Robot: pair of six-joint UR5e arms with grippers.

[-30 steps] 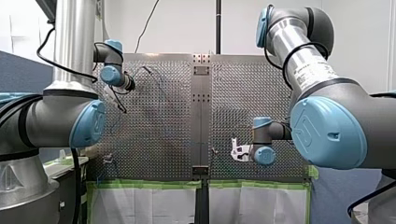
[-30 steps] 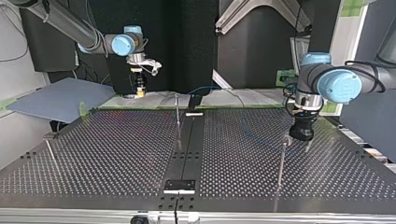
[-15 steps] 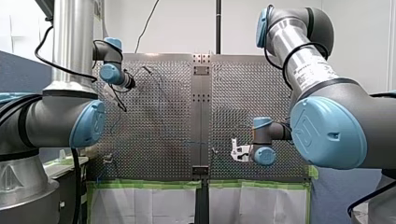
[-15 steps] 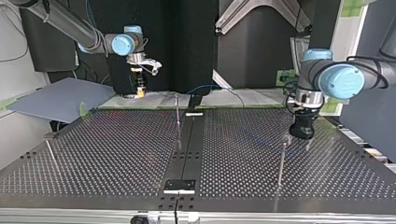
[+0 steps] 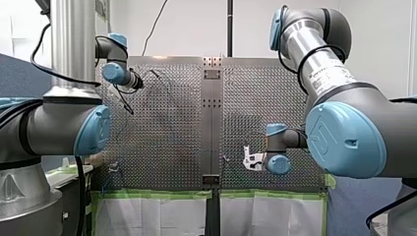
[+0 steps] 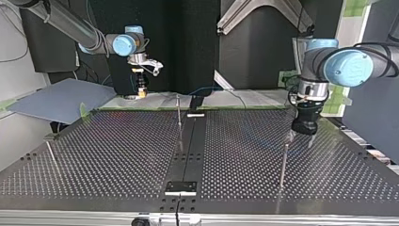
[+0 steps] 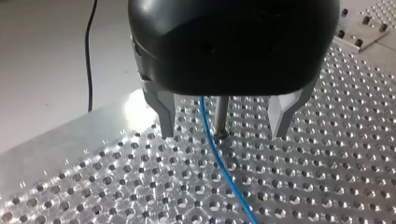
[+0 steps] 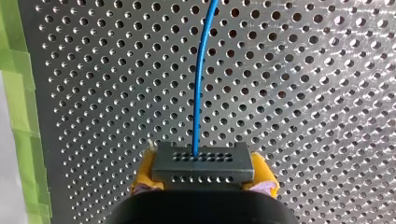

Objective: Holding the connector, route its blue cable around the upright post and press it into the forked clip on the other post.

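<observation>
In the right wrist view my right gripper (image 8: 201, 179) has its yellow pads (image 8: 142, 175) shut on the grey connector (image 8: 201, 165). The blue cable (image 8: 200, 84) leaves the connector and runs ahead over the perforated plate. My left gripper (image 7: 223, 135) is open, its metal fingers (image 7: 164, 116) standing either side of a thin upright post (image 7: 220, 116). The cable (image 7: 223, 168) passes between those fingers, close beside the post's foot. In the top view my left gripper (image 6: 299, 140) hangs just over that post (image 6: 283, 162) at the right, and my right gripper (image 6: 140, 90) is high at the far left.
A second thin post (image 6: 179, 115) stands near the dark centre strip (image 6: 188, 155), and a third (image 6: 51, 155) at the top view's left edge. Green tape (image 8: 21, 93) marks the plate's border. A black wire (image 7: 89, 51) lies beyond the plate.
My left gripper has lifted a little and drawn slightly away from the post's top, still open. My right gripper has stayed still, holding the connector.
</observation>
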